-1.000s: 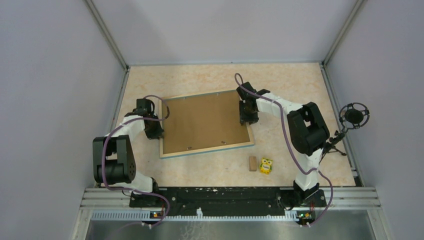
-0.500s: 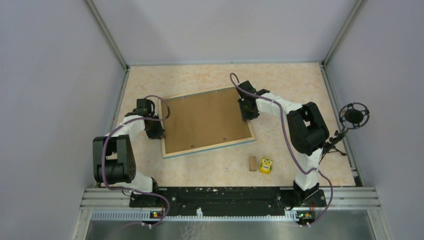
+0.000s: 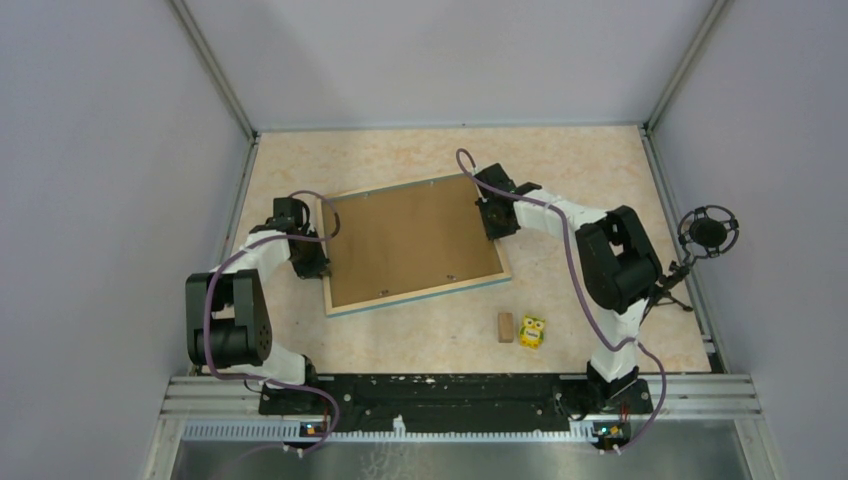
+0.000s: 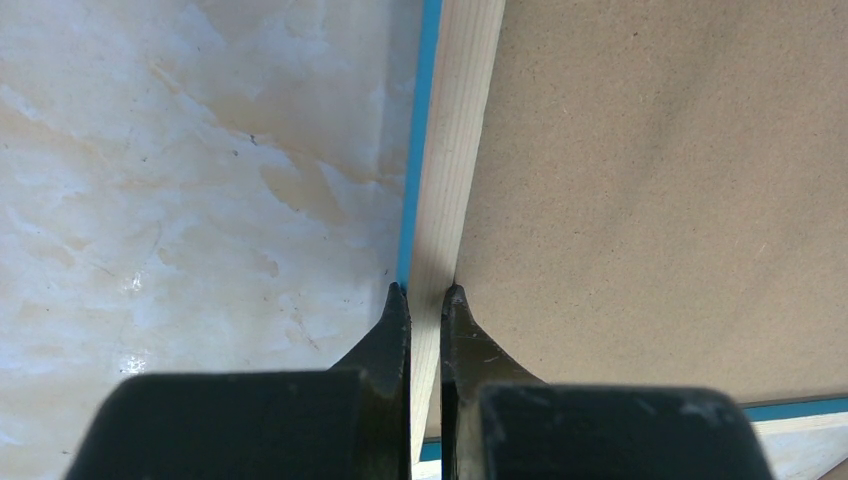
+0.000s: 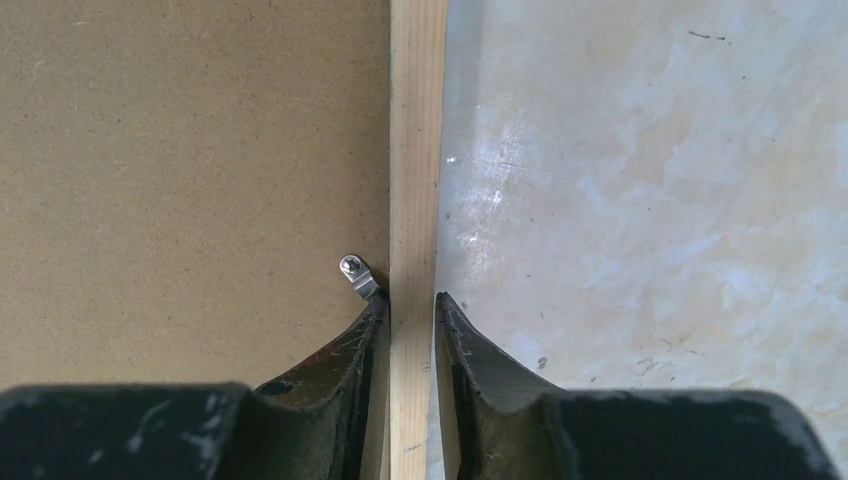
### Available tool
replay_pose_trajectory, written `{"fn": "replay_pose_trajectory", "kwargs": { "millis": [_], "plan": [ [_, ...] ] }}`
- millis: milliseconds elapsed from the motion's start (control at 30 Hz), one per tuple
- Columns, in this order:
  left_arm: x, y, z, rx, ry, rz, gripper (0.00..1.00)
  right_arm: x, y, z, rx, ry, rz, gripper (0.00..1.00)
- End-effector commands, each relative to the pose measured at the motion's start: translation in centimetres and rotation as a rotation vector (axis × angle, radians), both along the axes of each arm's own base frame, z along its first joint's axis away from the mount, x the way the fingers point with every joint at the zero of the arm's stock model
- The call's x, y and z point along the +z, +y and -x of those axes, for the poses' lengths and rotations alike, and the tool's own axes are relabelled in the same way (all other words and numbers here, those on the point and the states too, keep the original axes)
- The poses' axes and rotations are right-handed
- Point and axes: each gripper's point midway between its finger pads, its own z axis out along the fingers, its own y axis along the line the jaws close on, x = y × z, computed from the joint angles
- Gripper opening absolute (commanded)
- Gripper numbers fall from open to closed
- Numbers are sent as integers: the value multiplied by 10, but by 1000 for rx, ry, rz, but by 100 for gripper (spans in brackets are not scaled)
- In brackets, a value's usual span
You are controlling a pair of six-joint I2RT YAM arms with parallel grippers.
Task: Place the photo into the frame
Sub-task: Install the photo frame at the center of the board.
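Observation:
The frame (image 3: 415, 298) lies face down on the table, light wood rails with a blue outer edge around a brown backing board (image 3: 410, 240). My left gripper (image 3: 312, 262) is shut on the left rail (image 4: 455, 150), one fingertip (image 4: 398, 300) at the blue edge and the other on the board side. My right gripper (image 3: 492, 222) stands astride the right rail (image 5: 417, 150). Its jaws are narrowly open: the inner finger (image 5: 368, 330) touches the wood, and a thin gap shows at the outer one. A small metal clip (image 5: 357, 274) sits by that inner finger. The photo is out of view.
A small wooden block (image 3: 505, 327) and a yellow toy (image 3: 531, 332) lie near the front right of the table. A microphone on a stand (image 3: 708, 232) is at the right edge. Grey walls close in the left, back and right sides.
The frame has turned slightly, its right end swinging toward the back. My right gripper moved back along the right rail and its jaws narrowed. The left gripper stayed shut on the left rail.

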Motion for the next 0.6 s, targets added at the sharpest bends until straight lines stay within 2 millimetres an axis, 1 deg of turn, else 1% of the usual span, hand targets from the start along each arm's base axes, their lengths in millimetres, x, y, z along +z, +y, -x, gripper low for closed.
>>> {"fn": "replay_pose_trajectory", "kwargs": {
  "millis": [0,100,233,300,367,433,567],
  "plan": [
    [-4,5,-1,55,10,-11,0,9,-1,-1,-8,-18,0,23],
    [-5,5,-1,54,11,-8,0,10,-1,3,-12,-7,-7,25],
    [-4,5,-1,54,9,-8,0,17,0,8,-15,-13,-35,31],
    [-5,5,-1,53,12,-6,0,23,2,10,-10,-18,-59,36],
    [-4,4,-1,50,12,-3,0,26,5,12,-1,-30,-81,44],
    [-4,5,-2,52,11,-6,0,26,6,10,5,-40,-85,50],
    [-4,4,-1,51,10,-4,0,21,1,0,-15,-44,-33,52]
  ]
}}
